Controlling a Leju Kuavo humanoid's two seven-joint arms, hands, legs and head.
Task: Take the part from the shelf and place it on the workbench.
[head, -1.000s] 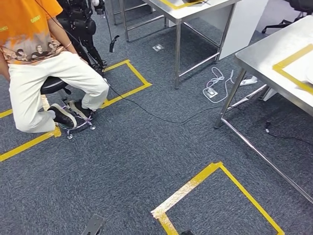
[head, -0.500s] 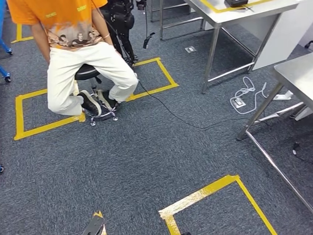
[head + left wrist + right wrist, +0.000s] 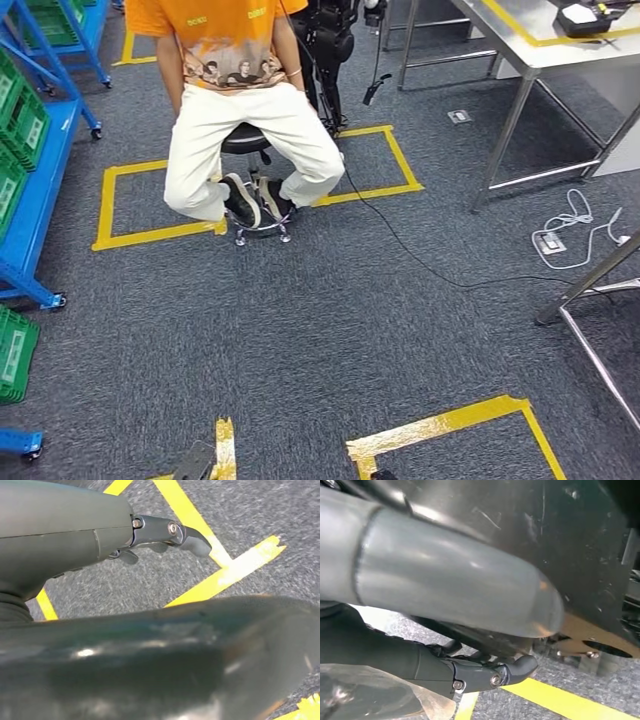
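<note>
The blue shelf stands at the left edge of the head view, with green crates on its levels; I cannot make out a part among them. A steel workbench edged in yellow tape is at the far right. My left hand hangs over grey carpet and yellow tape, its fingers stretched out and holding nothing. My right hand hangs beside my body over the carpet too, its fingers straight and nothing in it.
A person in an orange shirt sits on a wheeled stool straight ahead, inside a yellow floor box. A black cable runs across the carpet to under the steel table at the right. Steel table legs reach in at the right.
The whole view has swung to the left: the person and tables slid rightward in the picture and the blue shelf with green crates came in at the left edge.
</note>
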